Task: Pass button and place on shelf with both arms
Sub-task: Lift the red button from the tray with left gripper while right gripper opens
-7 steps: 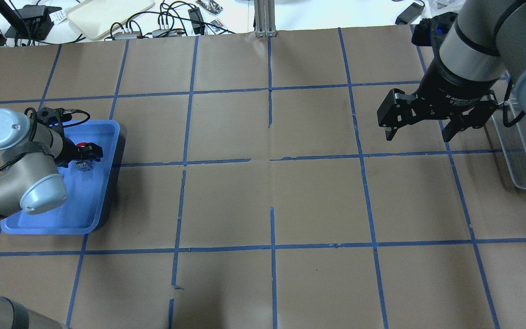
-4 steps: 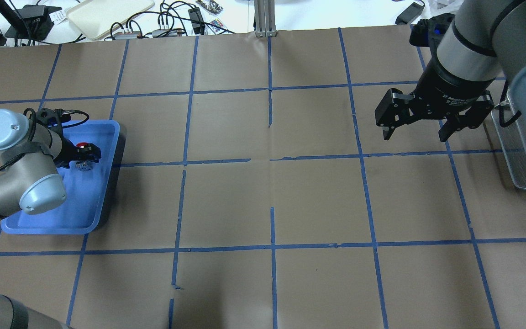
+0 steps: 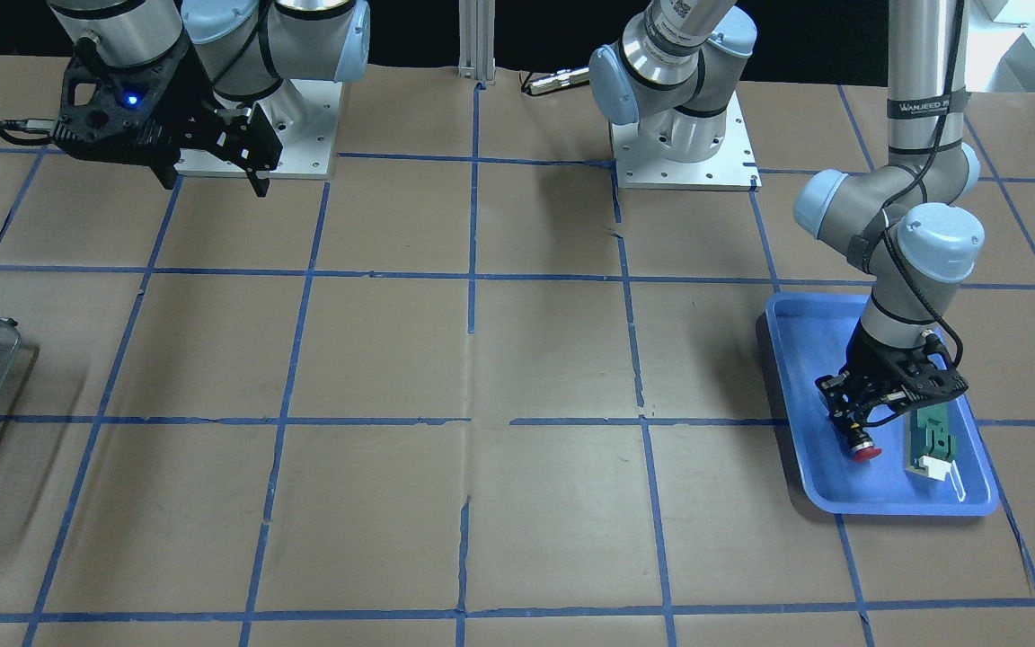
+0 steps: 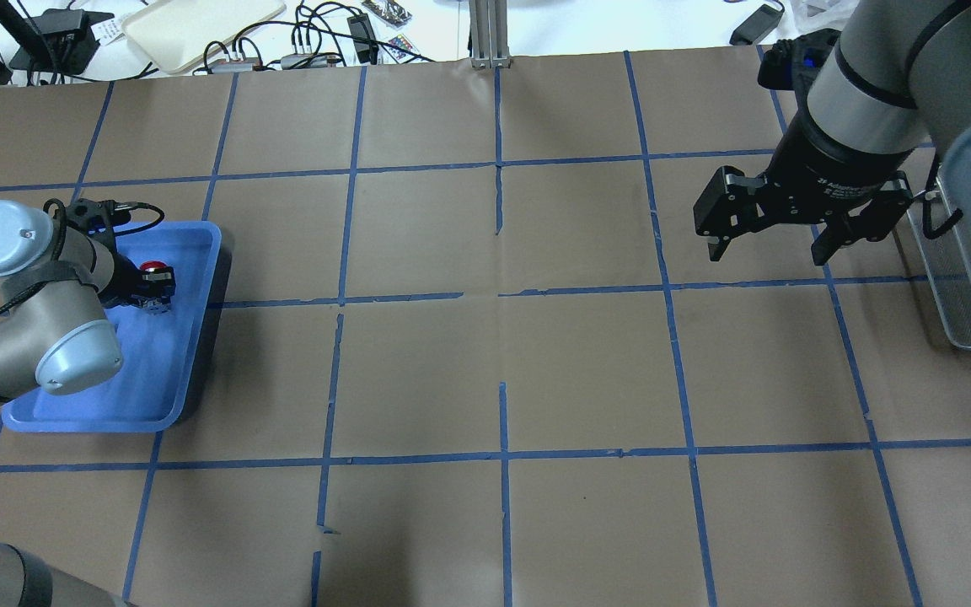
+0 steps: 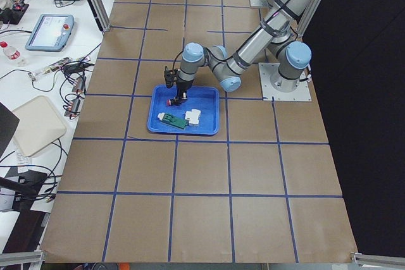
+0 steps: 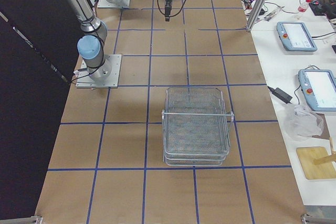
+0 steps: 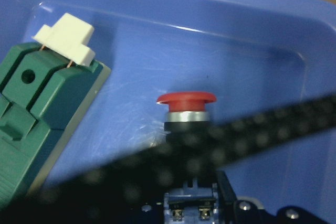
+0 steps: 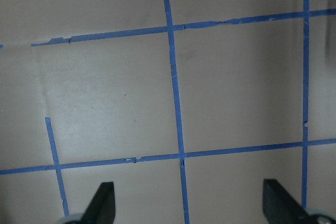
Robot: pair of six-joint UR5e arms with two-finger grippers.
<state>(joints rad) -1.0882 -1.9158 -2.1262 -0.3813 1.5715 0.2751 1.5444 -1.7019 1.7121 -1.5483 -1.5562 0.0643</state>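
Two jaws of the left gripper (image 3: 851, 430) are clenching the body of the red-headed push button (image 7: 187, 109), which is sitting low inside the blue tray (image 3: 794, 449) beside a green-and-white part (image 7: 37, 129). Well away from the tray, the right gripper (image 4: 768, 247) is hanging over the surface (image 4: 502, 371), jaws spread; the wire-mesh shelf (image 6: 197, 124) is standing farther off. The pickup seems underway; next, the button needs lifting clear of the tray's rim.

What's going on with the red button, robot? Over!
Left gripper shut on the button, low in the blue tray. Right gripper open, empty, above the table. Green part beside the button, not touching. Over.
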